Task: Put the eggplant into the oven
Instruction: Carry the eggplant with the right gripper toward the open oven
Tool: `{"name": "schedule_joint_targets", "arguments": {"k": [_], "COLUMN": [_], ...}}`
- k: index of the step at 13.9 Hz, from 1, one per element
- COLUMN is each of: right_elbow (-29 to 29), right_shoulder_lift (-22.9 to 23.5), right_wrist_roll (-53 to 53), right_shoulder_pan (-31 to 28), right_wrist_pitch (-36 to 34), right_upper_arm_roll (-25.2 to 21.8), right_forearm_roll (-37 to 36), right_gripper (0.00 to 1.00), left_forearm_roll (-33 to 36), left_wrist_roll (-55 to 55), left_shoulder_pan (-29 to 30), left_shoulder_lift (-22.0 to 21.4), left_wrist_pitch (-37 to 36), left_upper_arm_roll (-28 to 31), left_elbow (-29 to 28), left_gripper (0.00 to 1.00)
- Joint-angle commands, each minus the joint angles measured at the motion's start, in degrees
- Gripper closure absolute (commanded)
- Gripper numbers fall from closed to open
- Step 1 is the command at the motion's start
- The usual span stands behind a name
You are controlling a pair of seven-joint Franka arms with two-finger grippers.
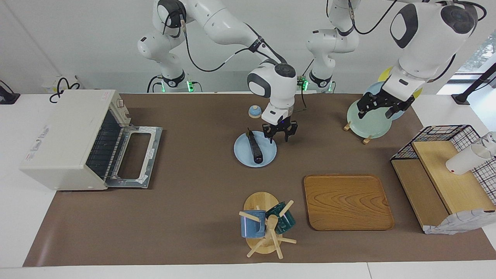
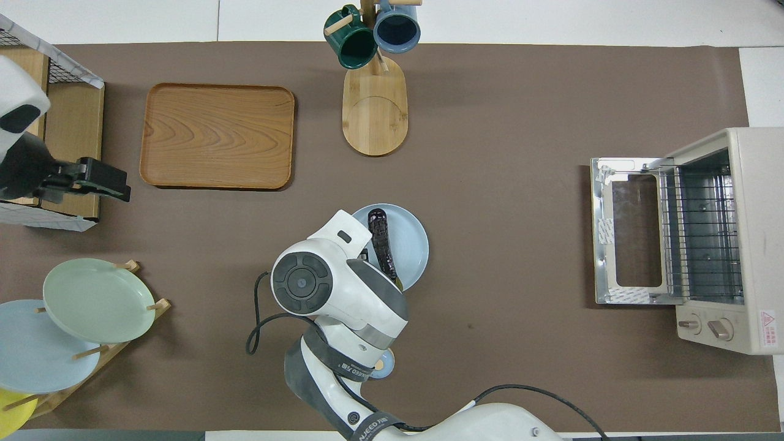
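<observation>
We see the right hand [image 1: 279,135] open and empty over the blue plate's [image 1: 267,157] edge, beside the eggplant [image 1: 255,148] lying there. The left hand [image 1: 381,109], open, hangs over the plate rack [image 1: 368,118]. The oven [image 1: 66,135] stands open at the right arm's bench end.

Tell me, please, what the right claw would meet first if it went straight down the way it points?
Probably the light blue plate, at its edge beside the eggplant; the right claw points down over there, though depth is unclear.

I see a wooden tray [image 1: 348,202] on the worktop [image 1: 193,201] beside a mug tree [image 1: 263,228] holding a blue mug [image 1: 252,224] and a green mug [image 1: 282,219]; three plates stand in a plate rack [image 1: 378,106].
</observation>
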Motion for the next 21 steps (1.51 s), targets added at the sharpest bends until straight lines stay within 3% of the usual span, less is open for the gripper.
{"name": "schedule_joint_targets", "arguments": {"k": [1, 4, 7, 9, 11, 13, 18, 21], "right_elbow": [-5.1, -8.3, -9.0, -9.5, -5.8, -3.1, -11.2, -17.2], "right_shoulder_lift": [-2.7, -3.5, -3.7, -4.1, -4.1, -5.1, -19.6, -25.6], "right_wrist_roll": [-1.8, -1.5, -2.3, -2.8, -4.6, -6.2, -23.7, -33.9], "right_shoulder_pan": [-0.3, 0.2, 0.2, 0.3, -1.4, -3.9, -19.1, -29.5], "right_wrist_pitch": [2.7, 5.3, 5.3, 4.2, -3.9, -10.6, -18.7, -20.8], "right_upper_arm_roll": [0.4, 0.4, 0.4, 0.2, 0.2, 0.0, 0.0, 0.0], "right_forearm_roll": [-1.5, -1.5, -1.7, -4.2, -13.3, -14.5, -14.0, -13.7], "right_gripper": [0.41, 0.49, 1.0, 1.0, 1.0, 1.0, 1.0, 1.0], "left_forearm_roll": [1.0, 0.6, 0.6, 0.6, 0.6, 0.7, 0.9, 0.9], "left_wrist_roll": [2.5, 1.6, 1.6, 1.6, 1.5, 1.9, 2.0, 1.9], "left_shoulder_pan": [1.2, 0.0, -0.5, -0.4, -0.3, 0.5, 0.6, 0.5], "left_shoulder_lift": [-5.0, -5.0, -4.4, -4.6, -4.5, -4.7, -5.0, -5.0], "left_wrist_pitch": [-0.3, 4.5, 3.1, 3.1, 3.2, 3.7, 5.3, 5.3], "left_upper_arm_roll": [-0.5, -0.4, -0.6, -0.6, -0.7, -0.8, -0.5, -0.6], "left_elbow": [-7.8, -8.6, -6.7, -6.9, -6.9, -6.9, -7.2, -7.2], "left_gripper": [0.0, 0.0, 0.0, 0.0, 0.0, 0.0, 0.0, 0.0]}}
